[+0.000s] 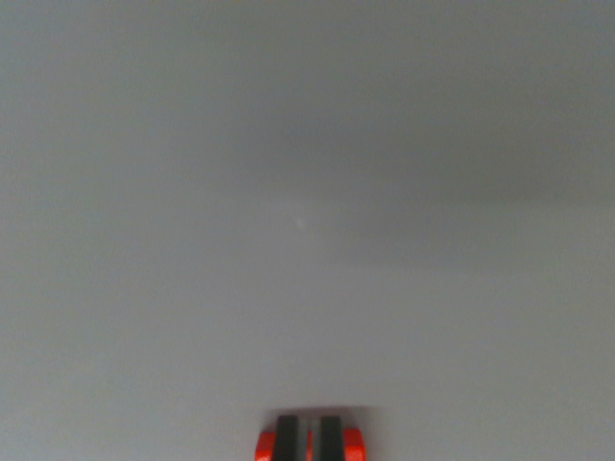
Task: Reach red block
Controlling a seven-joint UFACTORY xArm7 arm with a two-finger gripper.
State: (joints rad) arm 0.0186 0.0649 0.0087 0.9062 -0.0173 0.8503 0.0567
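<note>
The tips of my gripper (pixel 308 440) show, at the bottom middle of the wrist view. The fingers (pixel 286 438) are black. They stand close together with just a thin slit between them and nothing held. They hang over a plain grey surface (pixel 307 211). The red block shows behind the fingers in this view.
The blurred grey surface fills the whole picture, with a darker shaded band across the upper right (pixel 461 144). A faint pale speck (pixel 300 223) lies near the middle.
</note>
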